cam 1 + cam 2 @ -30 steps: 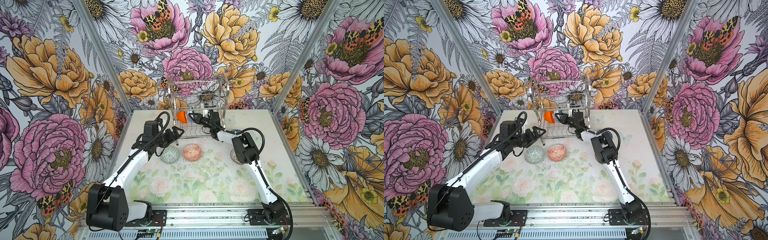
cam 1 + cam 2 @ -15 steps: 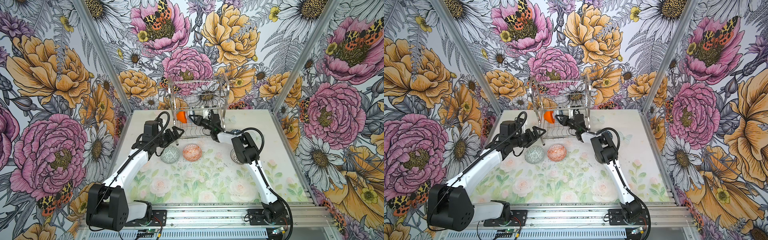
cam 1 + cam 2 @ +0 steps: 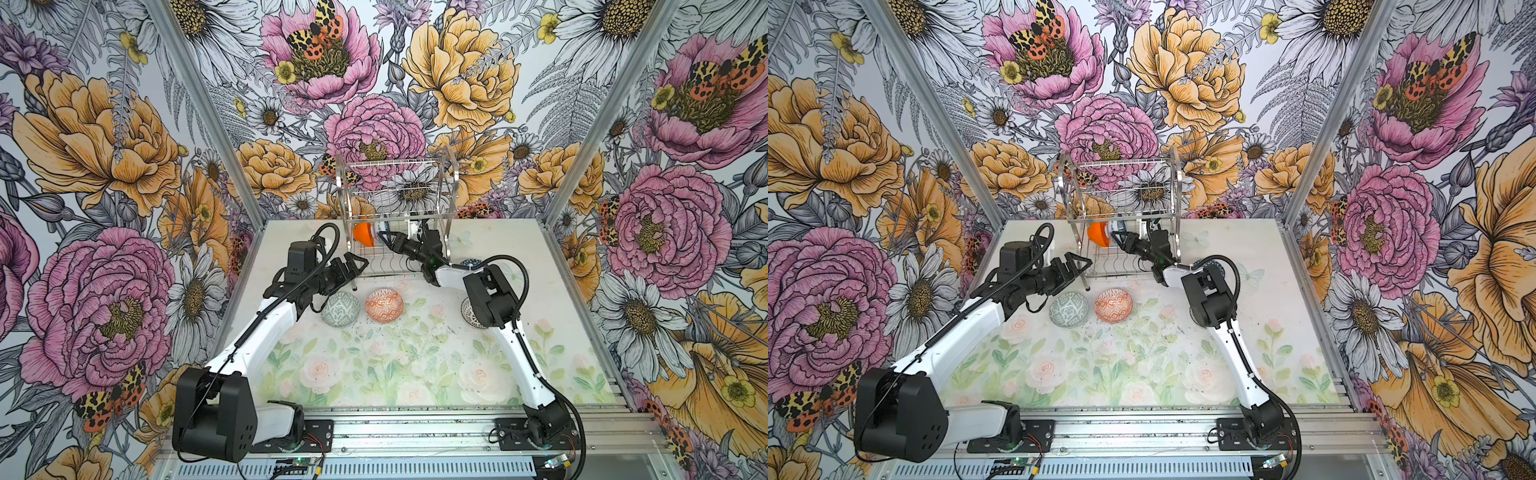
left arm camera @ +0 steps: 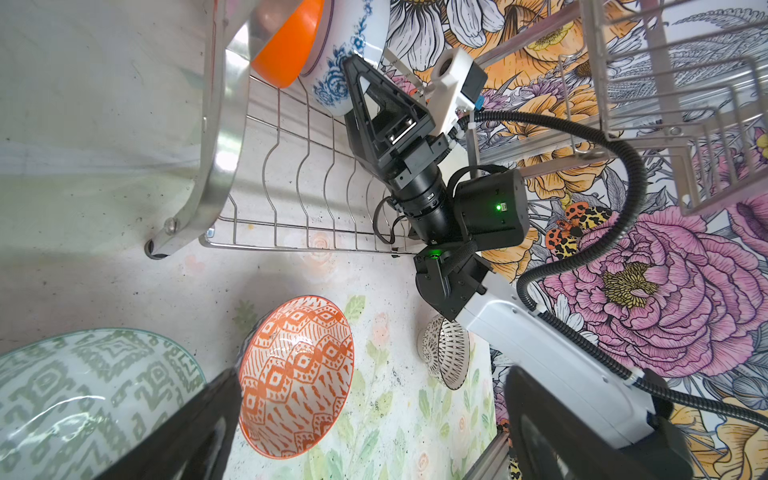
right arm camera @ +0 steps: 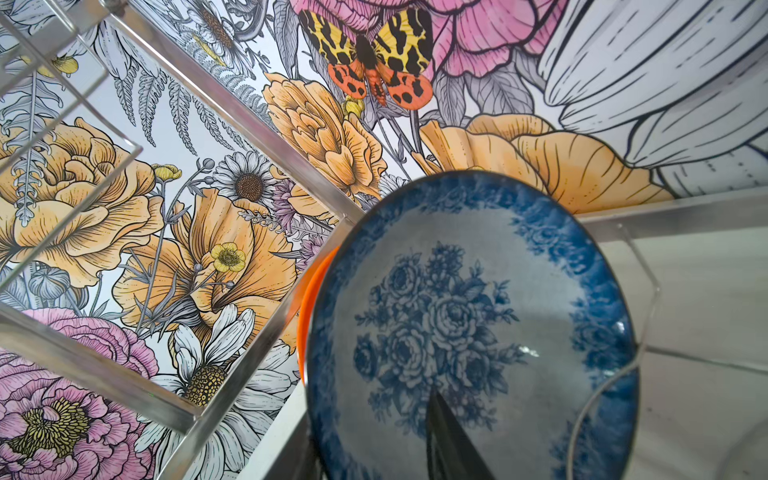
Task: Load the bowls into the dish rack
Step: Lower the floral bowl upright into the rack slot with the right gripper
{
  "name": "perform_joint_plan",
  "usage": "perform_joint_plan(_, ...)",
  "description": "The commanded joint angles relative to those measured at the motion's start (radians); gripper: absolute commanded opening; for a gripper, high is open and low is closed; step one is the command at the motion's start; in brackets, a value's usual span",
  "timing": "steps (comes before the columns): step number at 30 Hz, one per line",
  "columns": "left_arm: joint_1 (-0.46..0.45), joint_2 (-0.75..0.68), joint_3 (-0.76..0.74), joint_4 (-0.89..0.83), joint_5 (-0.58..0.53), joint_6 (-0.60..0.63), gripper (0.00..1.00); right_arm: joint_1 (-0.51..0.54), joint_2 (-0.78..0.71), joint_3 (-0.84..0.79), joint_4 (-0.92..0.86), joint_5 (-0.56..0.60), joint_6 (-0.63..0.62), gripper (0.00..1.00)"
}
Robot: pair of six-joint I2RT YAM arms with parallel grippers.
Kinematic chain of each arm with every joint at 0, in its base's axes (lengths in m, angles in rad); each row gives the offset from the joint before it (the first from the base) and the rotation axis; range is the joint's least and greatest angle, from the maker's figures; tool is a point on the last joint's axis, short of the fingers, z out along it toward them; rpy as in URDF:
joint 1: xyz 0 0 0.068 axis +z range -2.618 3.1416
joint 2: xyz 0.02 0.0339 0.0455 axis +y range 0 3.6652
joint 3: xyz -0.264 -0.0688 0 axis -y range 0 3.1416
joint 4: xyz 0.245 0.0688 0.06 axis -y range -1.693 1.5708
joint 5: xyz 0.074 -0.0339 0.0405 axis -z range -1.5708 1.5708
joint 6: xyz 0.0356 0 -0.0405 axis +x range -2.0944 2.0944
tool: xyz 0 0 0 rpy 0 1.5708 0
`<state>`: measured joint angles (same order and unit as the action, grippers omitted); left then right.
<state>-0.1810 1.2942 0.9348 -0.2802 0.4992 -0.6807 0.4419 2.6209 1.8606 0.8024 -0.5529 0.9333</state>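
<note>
While left gripper [image 3: 351, 266] hangs, fingers spread, at 12 o'clock of green bowl [image 3: 340, 309], right gripper [image 3: 384, 239] straddles blue bowl [image 5: 469, 332] rim in rack [image 4: 216, 145]; grip unclear.

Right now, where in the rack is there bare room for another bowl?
Free: the upper tier, and lower-tier slots between the blue bowl and the right frame; the right arm reaches over them. Crowded: the left end, with the orange bowl, blue bowl and right fingers.

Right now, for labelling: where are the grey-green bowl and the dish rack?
grey-green bowl [image 3: 340, 308], in a top view, middle of its inside.
dish rack [image 4: 219, 137], left wrist view, steel side band.
</note>
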Motion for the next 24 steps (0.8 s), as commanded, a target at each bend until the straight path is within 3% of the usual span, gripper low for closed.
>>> perform_joint_plan(1, -0.006, -0.019, -0.014, 0.029, 0.016, 0.007, 0.99, 0.0, -0.037, -0.025, 0.029, -0.009, -0.005, 0.4)
perform_joint_plan(24, -0.004, -0.021, -0.014, 0.029, 0.014, 0.006, 0.99, -0.008, -0.095, -0.141, 0.205, 0.008, -0.001, 0.44)
